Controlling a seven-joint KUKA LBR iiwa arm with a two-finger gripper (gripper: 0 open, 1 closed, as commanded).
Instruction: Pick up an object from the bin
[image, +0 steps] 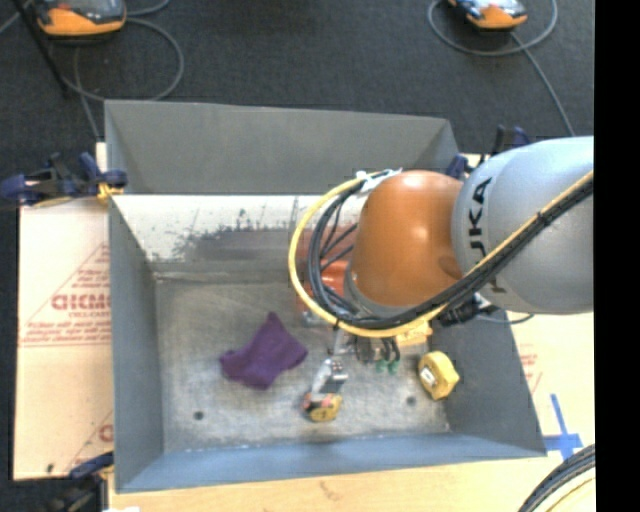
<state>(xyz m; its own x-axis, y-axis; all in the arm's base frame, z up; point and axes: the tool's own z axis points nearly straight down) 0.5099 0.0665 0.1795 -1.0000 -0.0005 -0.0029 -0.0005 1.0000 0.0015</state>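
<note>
The arm (540, 230) reaches into the grey metal bin (130, 320) from the right. Its orange wrist cover (405, 240) and looped cables hide much of the gripper (331, 378), which hangs low over the bin floor near the front wall. Whether the gripper is open or closed cannot be told from this angle, and nothing can be seen gripped in it. Right at its tip, on the side toward the front wall, lies a small rounded yellow-and-dark object (322, 406); the two look to be touching or nearly so, though I cannot tell which. A crumpled purple cloth (262, 352) lies just beside the gripper on the side away from the arm. A yellow tape measure (438, 374) sits on the arm's side of the gripper, well apart from the small object.
</note>
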